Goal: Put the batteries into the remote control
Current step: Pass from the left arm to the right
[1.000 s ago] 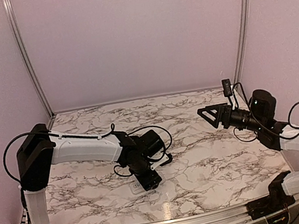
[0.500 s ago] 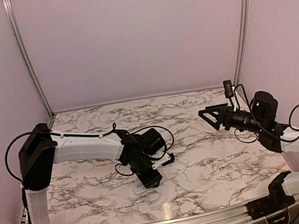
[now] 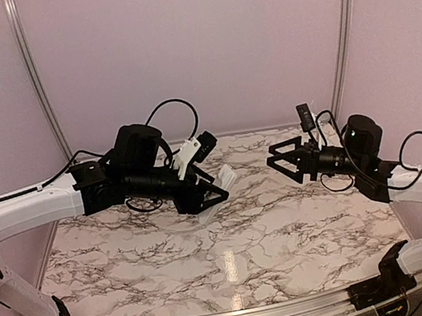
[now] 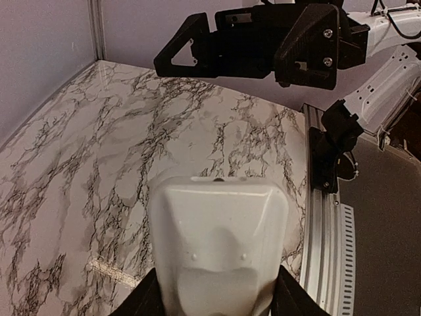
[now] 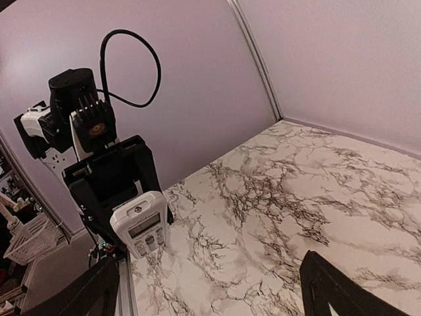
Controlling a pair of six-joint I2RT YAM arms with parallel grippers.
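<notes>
- My left jaws pinch the remote (image 4: pixel 217 245) by its long sides, one finger on each side.
- The remote hangs in the air above the desk (image 3: pixel 288 230), not touching it, and its far end sticks out past the jaws.
- Its display and buttons face my right jaws. Its plain back faces my left wrist.
- My right jaws are spread wide with nothing between them, pointed at the remote and well apart from it.

Remote control (image 3: pixel 227 177) in left gripper (image 3: pixel 216 187), up off the table (image 3: pixel 289 234), left of centre. Right gripper (image 3: pixel 279 164) opposite, to its right, apart, facing it.
</notes>
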